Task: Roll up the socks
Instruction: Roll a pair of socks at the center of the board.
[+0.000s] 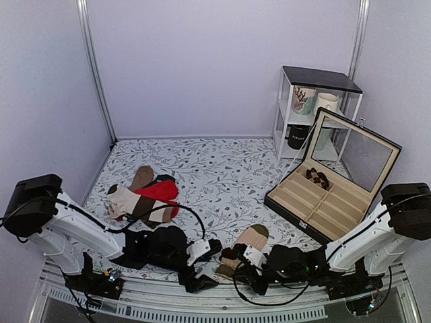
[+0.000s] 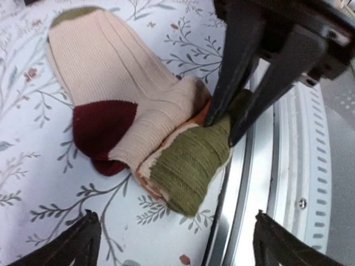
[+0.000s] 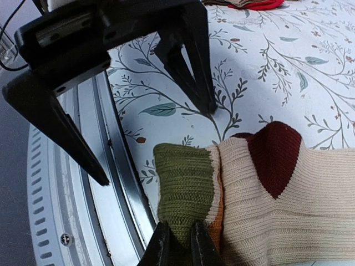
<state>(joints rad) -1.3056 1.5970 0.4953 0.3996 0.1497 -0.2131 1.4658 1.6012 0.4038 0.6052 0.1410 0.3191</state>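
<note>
The socks [image 1: 250,241] lay at the lower centre of the top view, close to the table's near edge. Their long axis ran on a slant: folded cuffs at the lower left, foot ends toward the upper right. In the left wrist view that axis ran from an olive-tinged tip at the upper left down to the olive cuff at the lower right. The right gripper [image 3: 181,246] was pinched narrow on that cuff, fingers nearly together. The left gripper [image 3: 157,145] stood spread wide just beside it, holding nothing. Under them was a white tablecloth [image 1: 222,175] printed with leafy vines and small red blooms. It ended at a ridged metal rail [image 3: 72,221], and plain lavender walls [image 1: 222,60] closed the space. The socks were ribbed knit, tan with a maroon heel wedge, and an orange edge showed under the cuff. At the left lay a loose heap with a red sock [image 1: 161,192]. At the right sat a black box [image 1: 289,205], lid open, with beige compartments.
</note>
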